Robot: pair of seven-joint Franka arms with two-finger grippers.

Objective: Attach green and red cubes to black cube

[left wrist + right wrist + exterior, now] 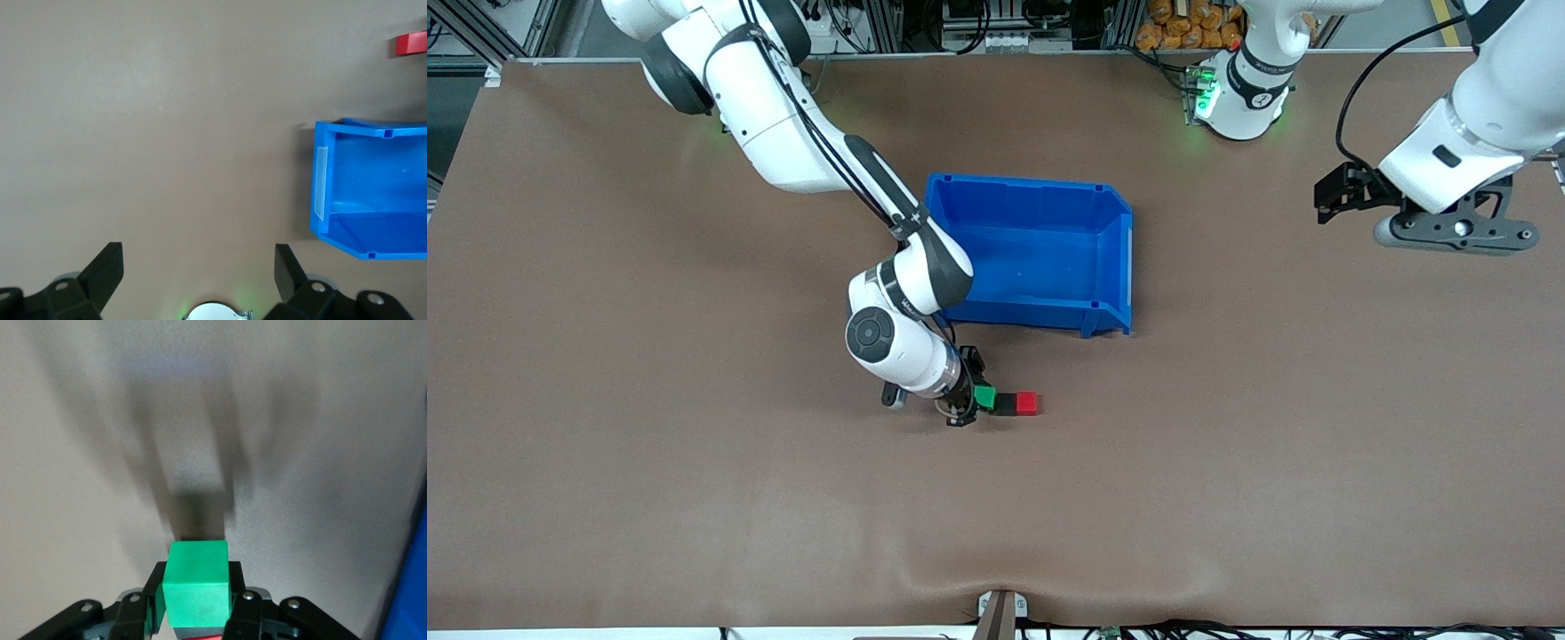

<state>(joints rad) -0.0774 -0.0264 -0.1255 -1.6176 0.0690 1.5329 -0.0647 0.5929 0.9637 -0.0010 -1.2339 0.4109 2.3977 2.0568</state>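
The green cube (983, 396), the black cube (1005, 405) and the red cube (1028, 403) stand joined in a straight row on the brown table, nearer the front camera than the blue bin, with the green end at my right gripper. My right gripper (967, 404) is shut on the green cube (197, 590). In the right wrist view its fingers (244, 613) press both sides, and slivers of black and red show under the green cube. My left gripper (1458, 233) is open and empty, waiting above the left arm's end of the table. The left wrist view shows its spread fingers (107, 270) and the red cube (410, 44).
An empty blue bin (1116, 267) stands mid-table, farther from the front camera than the cubes; it also shows in the left wrist view (320, 187). The right arm's forearm passes over the bin's corner toward the right arm's end.
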